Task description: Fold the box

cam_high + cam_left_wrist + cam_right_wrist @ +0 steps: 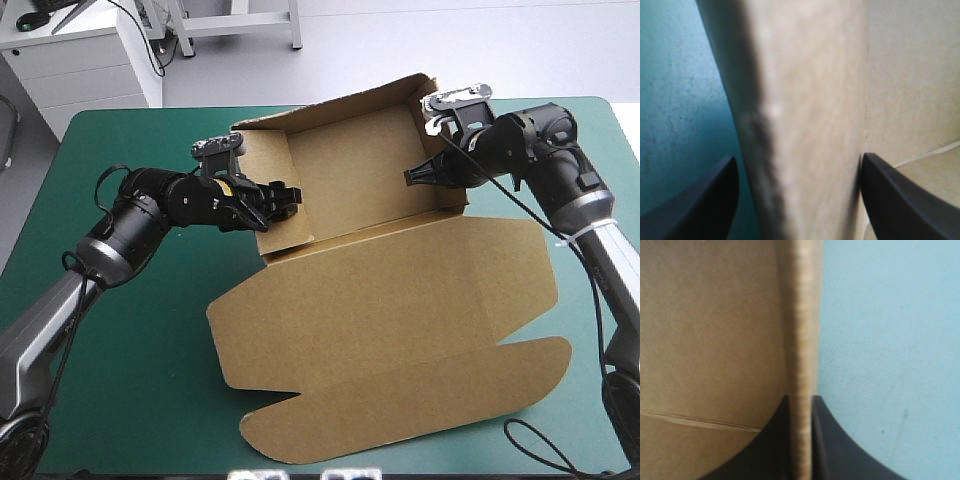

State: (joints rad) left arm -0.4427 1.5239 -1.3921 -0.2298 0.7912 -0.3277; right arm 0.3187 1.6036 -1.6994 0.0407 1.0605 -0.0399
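Showing the brown box (400, 300) at table (140, 330) centre, tray toward 12 o'clock, flat lid toward 6, long axis 9-to-3: the right gripper (410, 177) pinches the 3 o'clock wall, the left gripper (290, 195) straddles the 9 o'clock wall, jaws apart.

No writing can be read on the box (400, 300) or elsewhere.

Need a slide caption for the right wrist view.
Right gripper shut on a raised wall of the box, light-blue cover beside it.
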